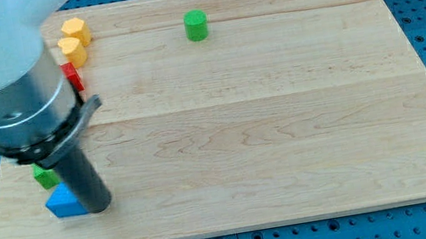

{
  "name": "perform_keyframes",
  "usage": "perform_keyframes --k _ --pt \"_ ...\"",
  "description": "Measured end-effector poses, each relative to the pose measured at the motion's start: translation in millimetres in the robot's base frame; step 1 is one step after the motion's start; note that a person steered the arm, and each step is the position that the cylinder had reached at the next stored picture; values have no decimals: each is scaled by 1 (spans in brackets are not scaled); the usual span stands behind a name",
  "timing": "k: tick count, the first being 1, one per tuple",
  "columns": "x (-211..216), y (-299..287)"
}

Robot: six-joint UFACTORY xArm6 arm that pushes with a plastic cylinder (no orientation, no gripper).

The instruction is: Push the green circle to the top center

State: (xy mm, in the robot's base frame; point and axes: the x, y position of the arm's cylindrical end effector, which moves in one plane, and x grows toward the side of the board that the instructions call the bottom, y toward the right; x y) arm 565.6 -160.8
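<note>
The green circle (196,25) is a small round green block standing near the view's top, about at the middle of the wooden board (264,120). My tip (99,209) is at the view's lower left, far from the green circle. It touches the right side of a blue block (63,201). The arm's grey and white body covers the view's upper left corner.
Two yellow blocks (74,30) (72,49) sit at the top left, with a red block (71,76) just below them, partly hidden by the arm. Another green block (43,175) lies just above the blue one. Blue pegboard surrounds the board.
</note>
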Motion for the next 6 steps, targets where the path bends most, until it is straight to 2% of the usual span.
perform_keyframes --k 1,2,3,4,6 --pt "1 -15" --pt "-5 -1" --pt "-13 47" --pt "-66 182" --pt "-244 186"
